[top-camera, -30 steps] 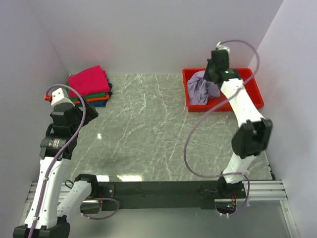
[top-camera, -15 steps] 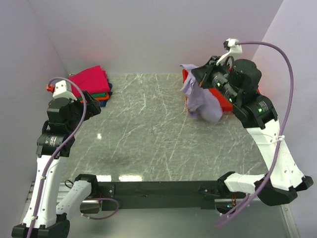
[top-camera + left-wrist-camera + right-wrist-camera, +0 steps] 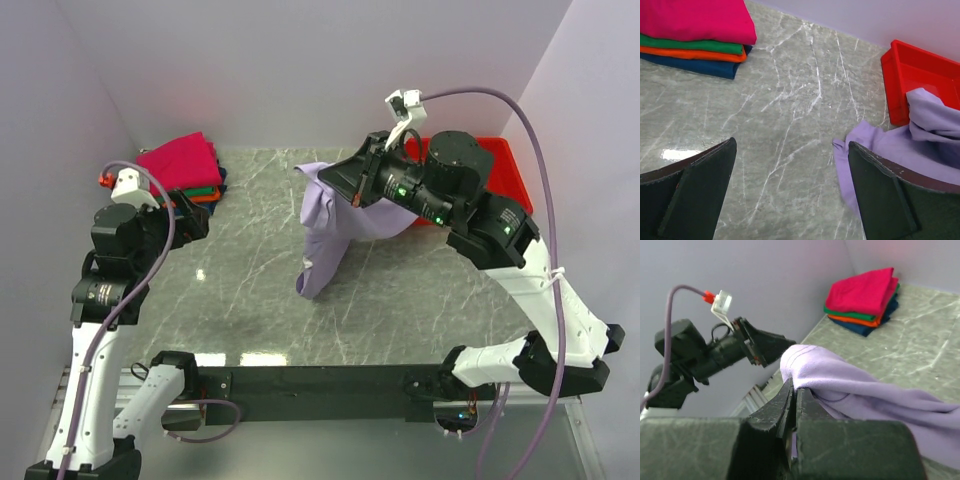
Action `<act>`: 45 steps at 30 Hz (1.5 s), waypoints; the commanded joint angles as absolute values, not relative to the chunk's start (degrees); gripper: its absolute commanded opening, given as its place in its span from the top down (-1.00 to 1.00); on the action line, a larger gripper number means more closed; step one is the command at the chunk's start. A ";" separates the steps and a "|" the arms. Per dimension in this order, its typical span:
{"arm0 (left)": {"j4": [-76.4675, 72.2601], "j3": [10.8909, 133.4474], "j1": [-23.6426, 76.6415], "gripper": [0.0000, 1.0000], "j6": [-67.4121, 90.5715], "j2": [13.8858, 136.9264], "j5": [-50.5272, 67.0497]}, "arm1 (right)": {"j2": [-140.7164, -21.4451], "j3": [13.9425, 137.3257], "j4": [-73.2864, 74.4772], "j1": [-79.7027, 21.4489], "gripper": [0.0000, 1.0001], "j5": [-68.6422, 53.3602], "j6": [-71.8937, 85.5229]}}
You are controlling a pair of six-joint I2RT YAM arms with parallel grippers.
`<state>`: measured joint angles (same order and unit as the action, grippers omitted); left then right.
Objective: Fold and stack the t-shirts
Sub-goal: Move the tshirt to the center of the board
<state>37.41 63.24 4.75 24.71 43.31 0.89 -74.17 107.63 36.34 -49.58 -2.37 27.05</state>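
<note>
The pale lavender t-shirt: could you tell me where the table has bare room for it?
Bare marble table runs from the folded stack of t-shirts at far left to the lavender t-shirt hanging from the shut right gripper, and along the near edge. Crowded: far right by the red plastic tray.

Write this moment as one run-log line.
right hand: shut on lavender shirt, hanging over table | left hand: open, empty

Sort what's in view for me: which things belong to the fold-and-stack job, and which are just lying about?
Part of the job:
- lavender t-shirt, pinched in the shut right gripper, its lower end on the table
- folded stack of t-shirts: magenta, green, orange, dark blue, at the far left
- left gripper, open, holding nothing

Just lying about:
- red tray at the far right
</note>
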 commanded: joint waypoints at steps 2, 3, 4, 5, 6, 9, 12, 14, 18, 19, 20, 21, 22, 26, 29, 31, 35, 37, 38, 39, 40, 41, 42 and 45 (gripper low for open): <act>35.86 61.35 4.92 -0.99 25.05 41.84 4.30 | -69.54 96.28 27.78 -49.92 1.00 2.01 32.25; 35.95 61.17 4.92 -0.99 25.74 41.66 4.92 | -68.74 90.15 27.60 -49.75 1.00 4.98 32.69; 36.21 60.74 4.92 -0.99 26.01 41.57 5.79 | -67.86 87.22 28.55 -49.66 1.00 6.05 33.04; 36.38 60.56 4.92 -0.99 26.02 41.31 6.93 | -66.29 84.32 29.43 -49.66 1.00 7.46 34.00; 36.82 60.30 4.92 -0.99 26.62 41.22 7.99 | -65.49 81.50 30.40 -49.48 1.00 8.60 34.54; 37.62 56.44 4.92 -0.99 28.29 40.34 10.71 | -62.32 66.94 35.67 -47.56 1.00 12.21 38.22; 38.23 50.90 4.92 -0.97 29.18 40.52 14.40 | -58.02 57.44 40.86 -46.15 1.00 14.23 43.75; 38.32 47.65 5.01 -0.93 29.70 41.57 17.03 | -53.73 53.63 43.50 -45.97 1.00 16.16 48.49; 35.26 44.56 5.80 -0.93 31.37 43.59 18.46 | -49.75 49.92 49.91 -45.44 1.00 17.40 52.12; 34.29 44.04 6.58 -0.93 31.90 44.38 18.81 | -49.75 49.83 52.71 -45.35 1.00 17.49 52.47; 33.06 43.77 7.20 -0.93 32.51 45.43 18.90 | -49.83 49.66 53.87 -45.44 0.89 17.32 52.73; 30.87 43.60 8.16 -0.92 33.82 47.70 19.16 | -50.01 49.40 54.83 -45.44 0.50 17.31 52.82; 29.63 43.42 11.05 -0.91 34.36 49.12 18.73 | -50.01 49.31 56.06 -45.44 0.24 17.23 53.08; 25.93 44.73 20.02 -0.90 36.12 59.73 16.09 | -50.10 49.57 55.64 -45.35 -0.41 18.10 54.40; 25.84 47.89 24.60 -0.87 35.69 67.29 14.15 | -50.80 50.71 55.46 -44.83 -0.53 19.07 54.06; 25.14 48.86 25.66 -0.83 35.60 70.04 14.59 | -51.33 51.68 55.81 -44.12 -0.53 19.94 53.53; 23.64 50.36 27.77 -0.75 35.86 76.80 14.94 | -50.98 52.12 53.44 -41.23 -0.53 18.38 51.16; 23.12 51.50 29.26 -0.69 35.95 78.48 14.42 | -50.71 51.94 51.87 -39.21 -0.53 17.58 50.02; 22.77 51.85 29.79 -0.66 35.95 79.79 14.33 | -50.54 51.86 51.51 -38.50 -0.53 16.88 49.05; 21.98 52.20 30.14 -0.63 36.12 80.50 14.33 | -50.36 51.86 51.16 -37.80 -0.52 16.53 48.43; 21.71 53.16 31.10 -0.59 36.21 81.03 14.07 | -50.27 51.77 50.54 -37.18 -0.52 16.18 47.99; 21.80 53.70 31.55 -0.57 36.30 82.51 13.19 | -50.01 51.77 50.36 -36.05 -0.52 15.56 47.29; 22.67 54.40 32.16 -0.56 36.04 83.31 12.23 | -49.92 51.68 50.10 -35.60 -0.52 15.21 46.94; 24.95 57.56 33.83 -0.47 35.33 86.91 9.59 | -49.22 51.59 49.57 -34.63 -0.51 14.94 45.97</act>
<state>24.84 53.74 32.56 35.73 84.86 12.80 -50.74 49.58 52.07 -35.64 15.22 48.05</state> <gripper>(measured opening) 0.745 0.760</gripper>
